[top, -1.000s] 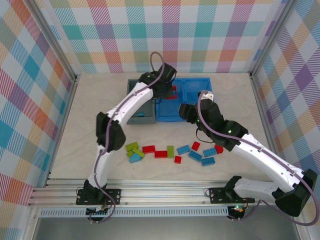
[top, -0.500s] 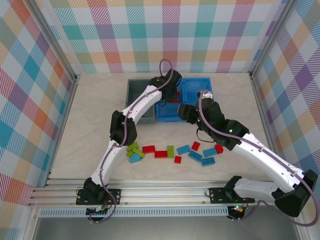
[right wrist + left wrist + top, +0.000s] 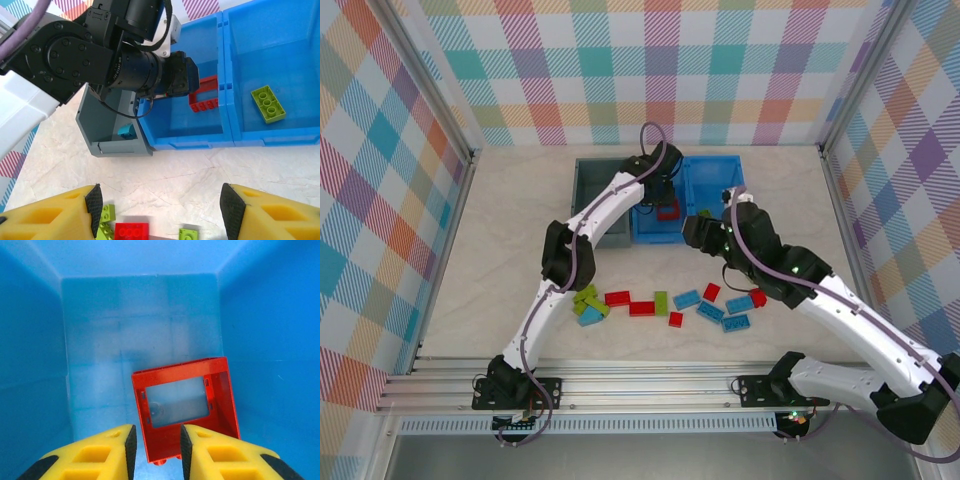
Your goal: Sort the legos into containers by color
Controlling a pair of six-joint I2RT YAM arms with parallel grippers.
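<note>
**Red frame down in the blue bin's left compartment**

Glossy, smooth-walled plastic surrounds the left gripper [image 3: 158,435], which points into the left compartment of the blue bin [image 3: 190,141]. Its yellow fingers [image 3: 100,455], moulded with shallow recesses and edged with dark pads, stand a little apart. The near edge of the red frame [image 3: 222,405] sits in the gap, with blue showing between it and one finger. The frame is a thin-walled open rectangle, lying skewed on the compartment floor. In the right compartment rests a lime brick [image 3: 267,104] with round studs. A light blue brick [image 3: 127,131] lies in the boxy grey bin [image 3: 115,147] just beside. The right gripper [image 3: 161,202] hangs over the pale marbled table [image 3: 500,240], jaws wide apart and holding nothing, near the loose bricks [image 3: 642,307] strewn in red, blue and lime.
</note>
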